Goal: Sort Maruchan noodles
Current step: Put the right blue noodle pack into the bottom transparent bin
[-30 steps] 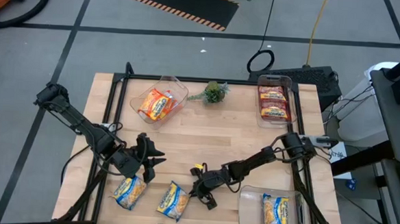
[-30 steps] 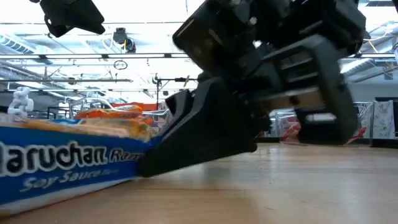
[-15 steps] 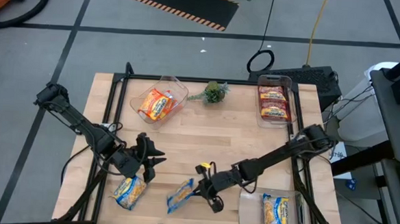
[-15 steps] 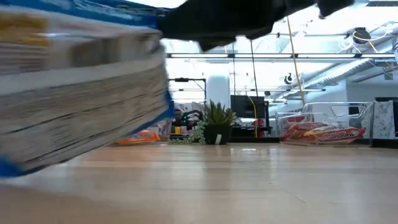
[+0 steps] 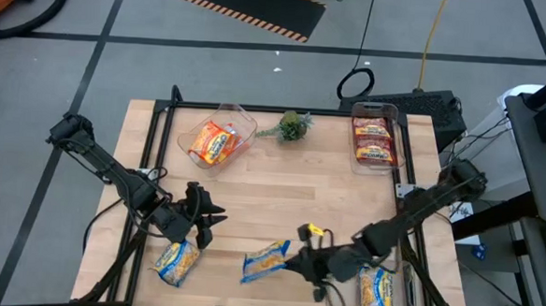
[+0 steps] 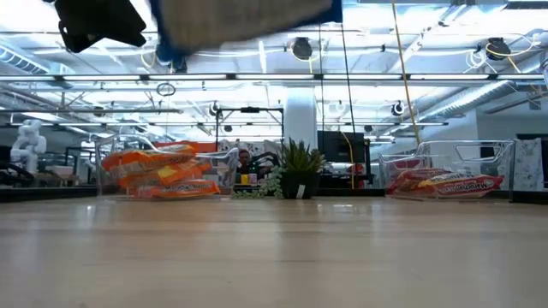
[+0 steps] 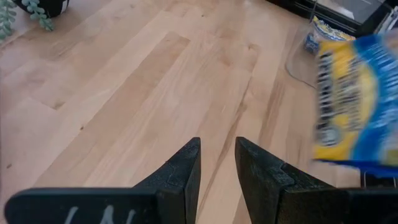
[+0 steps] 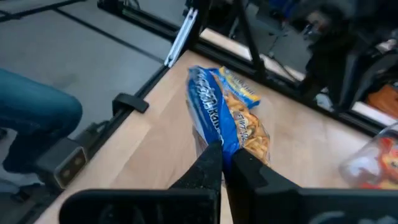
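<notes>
A yellow-and-blue Maruchan noodle packet [image 5: 265, 262] hangs above the table's near middle, with my right gripper [image 5: 289, 260] shut on it. It shows blurred at the top of the low view [image 6: 240, 21] and at the side of the left wrist view [image 7: 354, 106]. A second yellow-and-blue packet [image 5: 176, 260] lies flat near the front left. Just behind it my left gripper [image 5: 202, 220] hovers, its fingers [image 7: 186, 171] a little apart with only bare wood between them. My right gripper pinches the packet's right-hand end [image 8: 217, 140] between its two fingers. The fingers come from the table's right, slanting slightly down. The packet is lifted clear of the table and sticks out from the fingertips toward the left, turned up on its edge.
A clear bin [image 5: 342, 269] at the front right holds one yellow-and-blue packet [image 5: 378, 288]. A bin [image 5: 242, 123] at the back left holds orange packets, and a bin [image 5: 392, 117] at the back right holds red ones. A small green plant [image 5: 294, 126] stands between them.
My right gripper has risen and swung toward the table's right edge, shut on the yellow-and-blue packet. The packet, flat on the wood a second ago, is now lifted clear and turned on edge. My left gripper has kept still.
</notes>
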